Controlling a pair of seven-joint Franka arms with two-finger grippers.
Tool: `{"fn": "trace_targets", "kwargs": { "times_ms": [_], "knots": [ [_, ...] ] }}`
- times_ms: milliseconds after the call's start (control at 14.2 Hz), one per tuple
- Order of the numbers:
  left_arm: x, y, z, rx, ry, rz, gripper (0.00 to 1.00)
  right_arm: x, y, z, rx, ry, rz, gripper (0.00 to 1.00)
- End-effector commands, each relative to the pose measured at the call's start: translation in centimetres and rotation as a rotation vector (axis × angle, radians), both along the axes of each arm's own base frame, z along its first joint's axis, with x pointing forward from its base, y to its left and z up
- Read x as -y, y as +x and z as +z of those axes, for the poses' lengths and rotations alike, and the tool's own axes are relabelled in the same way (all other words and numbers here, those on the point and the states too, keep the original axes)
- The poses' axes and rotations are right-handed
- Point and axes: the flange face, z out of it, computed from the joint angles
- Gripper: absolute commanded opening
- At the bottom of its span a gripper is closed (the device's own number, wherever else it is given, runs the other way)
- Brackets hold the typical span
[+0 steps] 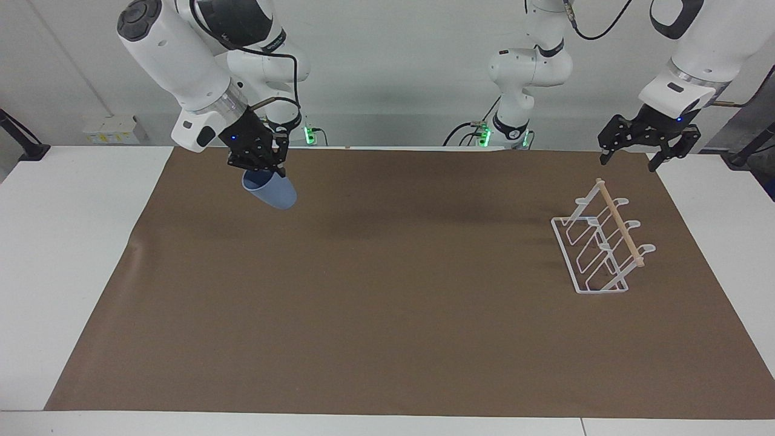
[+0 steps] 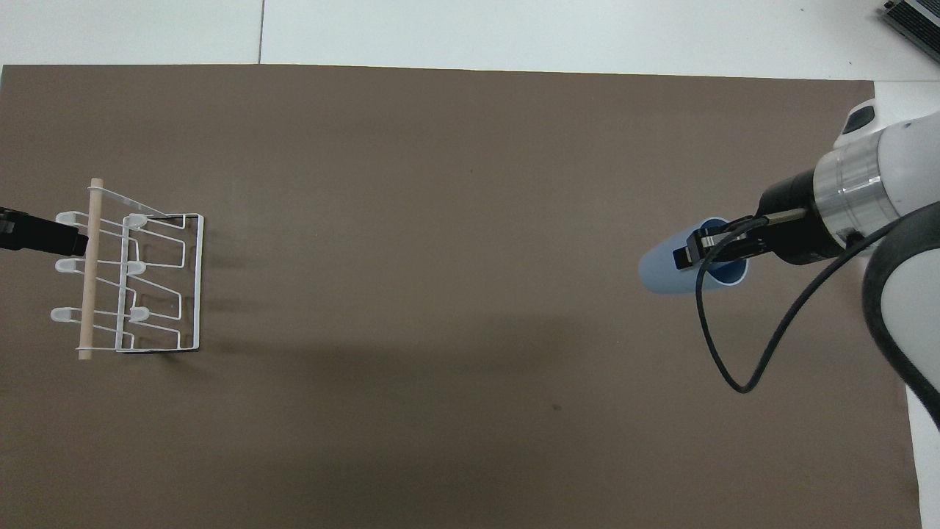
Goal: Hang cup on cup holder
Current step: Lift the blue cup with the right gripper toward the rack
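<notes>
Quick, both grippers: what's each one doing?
Right gripper: shut on the cup, up in the air over the mat.
Left gripper: open, empty, waiting by the cup holder.

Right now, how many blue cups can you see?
1. The cup hangs tilted in the right gripper, up over the brown mat at the right arm's end. The cup holder holds none. Nothing seems hidden.
</notes>
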Motion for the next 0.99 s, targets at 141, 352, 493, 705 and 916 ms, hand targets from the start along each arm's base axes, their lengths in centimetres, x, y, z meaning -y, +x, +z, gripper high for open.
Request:
{"fn": "trace_targets", "kwargs": {
  "times_ms": [141,352,493,705,916],
  "knots": [
    [0.3,-0.4,0.1,0.031,0.003,-0.015,1.0,-8.4,-0.2,2.5,-0.098,0.245,-0.299,0.0],
    [1.7,-0.2,0.2,0.047,0.002,-0.041,1.0,-13.4,0.0,4.2,-0.284,0.429,-0.664,0.0],
    [2.6,-0.2,0.3,0.054,0.0,-0.057,1.0,-15.9,-0.3,4.9,-0.418,0.486,-0.867,0.0],
    [3.1,0.2,0.3,0.098,-0.036,-0.195,1.0,-17.1,-0.7,4.8,-0.535,0.483,-1.016,0.0],
    [4.0,0.6,0.7,0.151,-0.119,-0.416,1.0,-17.0,-0.7,4.8,-0.545,0.483,-1.031,0.0]
  ]
}}
